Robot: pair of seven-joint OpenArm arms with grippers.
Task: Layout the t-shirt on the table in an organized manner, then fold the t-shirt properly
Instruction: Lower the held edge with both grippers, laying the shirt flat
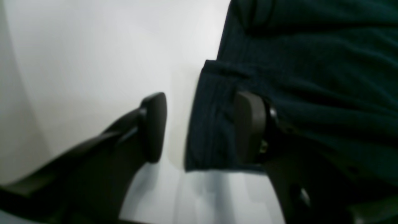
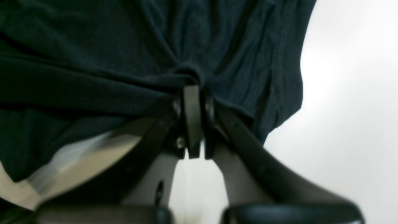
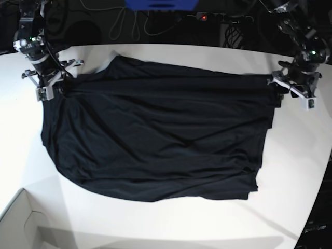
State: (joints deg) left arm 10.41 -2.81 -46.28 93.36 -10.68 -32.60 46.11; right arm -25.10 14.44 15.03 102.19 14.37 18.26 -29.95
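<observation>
Sprawling across the white table (image 3: 171, 223), the black t-shirt (image 3: 155, 140) lies spread wide and mostly flat, rumpled with long diagonal creases; its upper edge runs taut between the two arms, its lower edge sags unevenly toward the near side. On the base view's left, the right gripper (image 2: 195, 90) is clenched tight on a bunched pinch of the cloth — folds radiate away from that spot, and the fabric hangs down around the dark fingers (image 2: 192, 124); bare table shows pale beyond it. On the base view's right, the left gripper (image 1: 199, 127) stands released, its jaws parted; one pad (image 1: 154, 127) hangs over bare tabletop, the other (image 1: 250, 127) sits against the shirt, and a hemmed edge of cloth lies between them, just beside that second pad — not pinched by both. From above, the same gripper (image 3: 296, 85) sits at the shirt's far corner. A pale cardboard box (image 3: 18, 223) pokes into the near corner, well apart from the shirt; cables (image 3: 124, 21) trail in the dark behind the table.
</observation>
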